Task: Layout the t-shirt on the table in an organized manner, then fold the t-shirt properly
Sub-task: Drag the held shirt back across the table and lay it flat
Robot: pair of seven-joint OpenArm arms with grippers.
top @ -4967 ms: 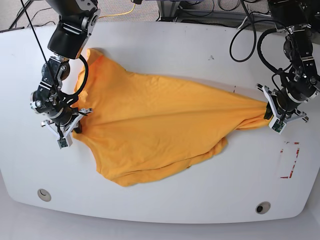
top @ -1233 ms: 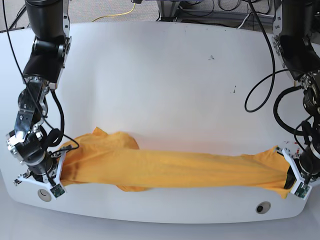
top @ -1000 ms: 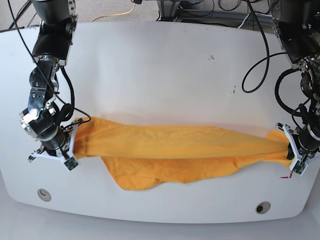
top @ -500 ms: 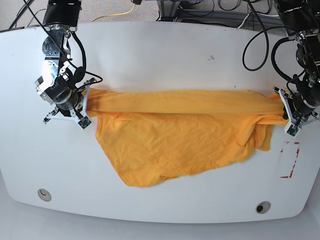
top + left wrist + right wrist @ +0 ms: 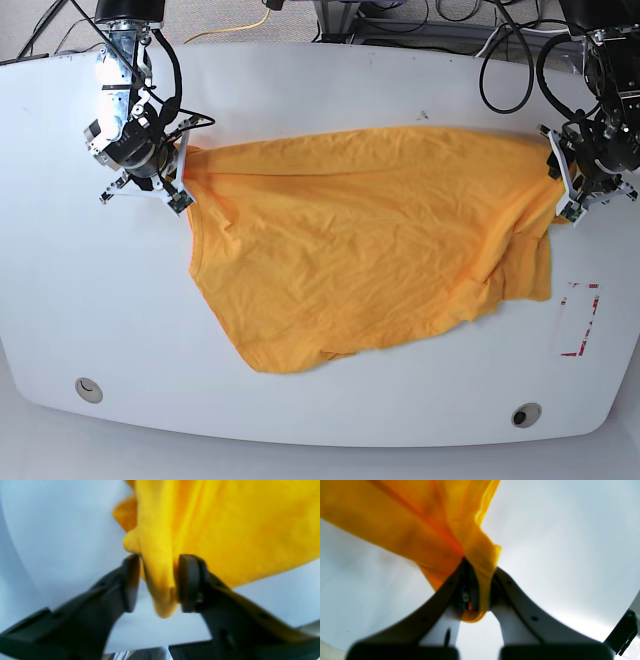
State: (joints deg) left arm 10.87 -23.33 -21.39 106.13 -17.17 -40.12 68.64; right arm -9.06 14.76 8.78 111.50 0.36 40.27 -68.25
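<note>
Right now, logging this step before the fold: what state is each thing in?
t-shirt: spread on the table, wrinkled, not yet folded, both far corners at the tools.
left tool: jaws parted, cloth between them.
right tool: shut on the t-shirt.
table: bare white top around the shirt.

The t-shirt is soft, matt, creased orange-yellow cloth, lying on a smooth, faintly glossy white surface, while the left claw looks like matt black plastic.
</note>
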